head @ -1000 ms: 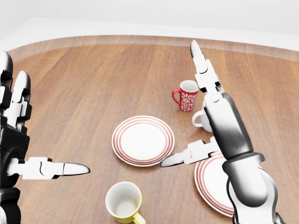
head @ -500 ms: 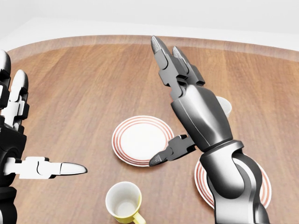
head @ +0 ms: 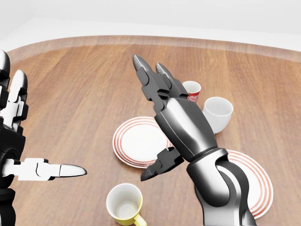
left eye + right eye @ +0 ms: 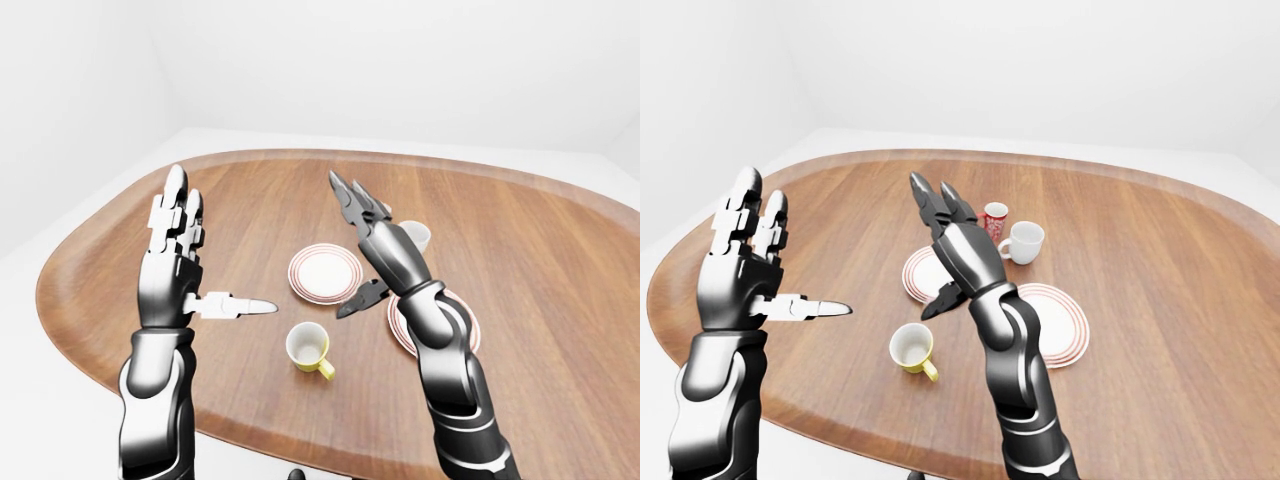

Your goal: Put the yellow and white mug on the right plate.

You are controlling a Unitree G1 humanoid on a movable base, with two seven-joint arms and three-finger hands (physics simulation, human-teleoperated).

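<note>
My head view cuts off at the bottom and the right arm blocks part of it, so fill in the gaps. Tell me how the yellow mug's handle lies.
Observer: In the right-eye view the yellow and white mug stands upright, with its handle pointing to the lower right.
Operator: Now report on the right plate.
Observer: The right plate has nothing on the part that shows.
Operator: Check the left robot hand.
Observer: The left-eye view shows the whole left robot hand. It is open, fingers up, holding nothing.
</note>
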